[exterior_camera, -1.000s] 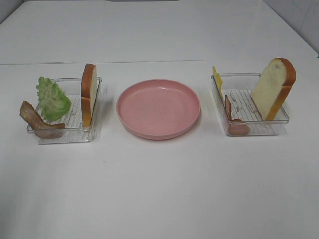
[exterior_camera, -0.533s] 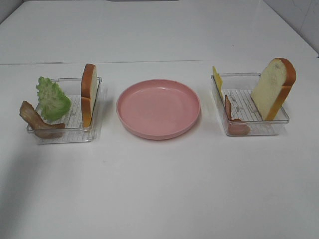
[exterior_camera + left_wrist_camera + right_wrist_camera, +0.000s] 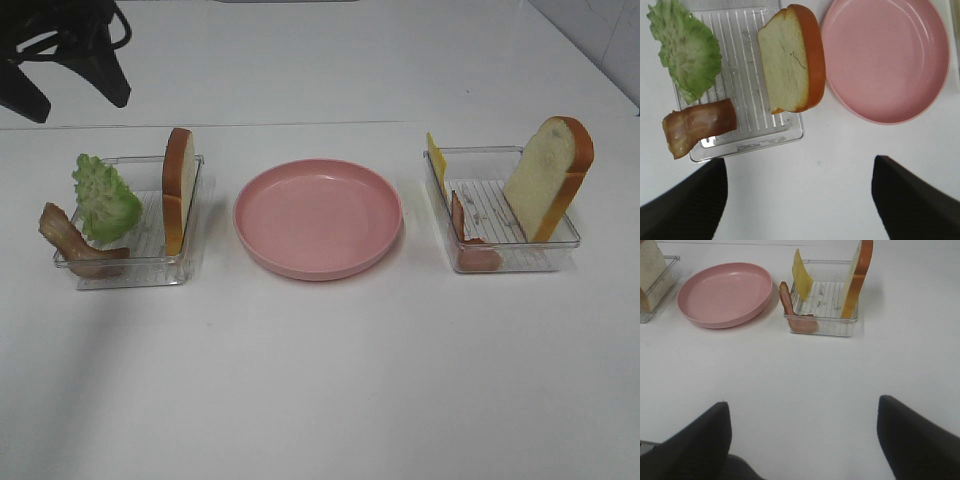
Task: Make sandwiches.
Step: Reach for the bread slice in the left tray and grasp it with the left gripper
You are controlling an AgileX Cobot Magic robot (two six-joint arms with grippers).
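Spread wide, gripping nothing: left gripper (image 3: 797, 200) and right gripper (image 3: 802, 440). Sandwich parts unstacked. Near the left fingers (image 3: 685, 205) but untouched, in the left tray (image 3: 745, 145): upright left bread slice (image 3: 790, 60), lettuce (image 3: 687, 50), left bacon strip (image 3: 697, 125). Well apart from the right fingers (image 3: 920, 440), in the right tray (image 3: 822, 327): leaning right bread slice (image 3: 857, 280), cheese (image 3: 801, 275), right bacon strip (image 3: 790, 307). Between the trays: pink plate (image 3: 318, 218).

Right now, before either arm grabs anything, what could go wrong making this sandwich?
1. The left bread slice stands on edge in its clear tray; a nudge from the open left gripper could topple it.
2. The bacon strip hangs over that tray's rim, so pulling it may drag the tray.
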